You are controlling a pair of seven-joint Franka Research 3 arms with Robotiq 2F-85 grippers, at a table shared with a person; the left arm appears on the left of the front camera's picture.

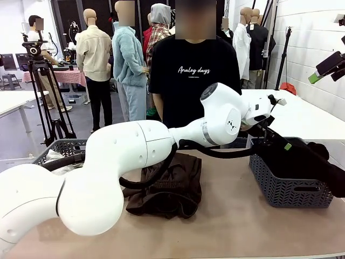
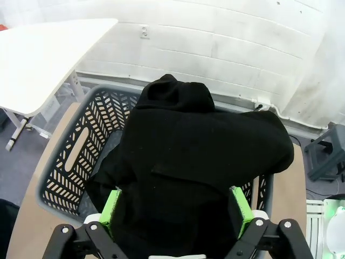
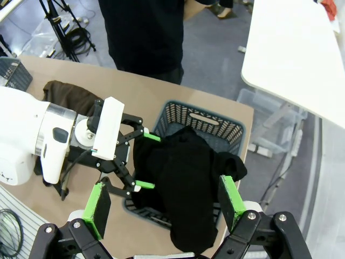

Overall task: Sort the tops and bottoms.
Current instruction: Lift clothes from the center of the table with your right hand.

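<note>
Left gripper (image 2: 175,213): we see it stretched across the table to the right basket (image 2: 70,156). Its fingers are spread wide, with a green pad on either side of the black bottoms (image 2: 199,156). We cannot tell whether the pads press the cloth.
Right gripper (image 3: 163,197): hangs high above the same basket, fingers apart, nothing between them.
Black bottoms: heaped in the basket, spilling over its near rim and its right end.
Brown bottoms (image 1: 167,183): crumpled mid-table, left of the basket and apart from it.
Edges: the basket stands at the right end of the table (image 1: 242,226), close to the corner.
Open room: bare tabletop runs along the near side, in front of the basket and the brown bottoms.
Hidden: the left arm covers part of the brown bottoms and most of the left basket (image 1: 64,147). We cannot make out the pale thing inside that basket. Cloth hides part of the right basket's floor.
Far side: a person (image 1: 194,75) stands behind the table.
</note>
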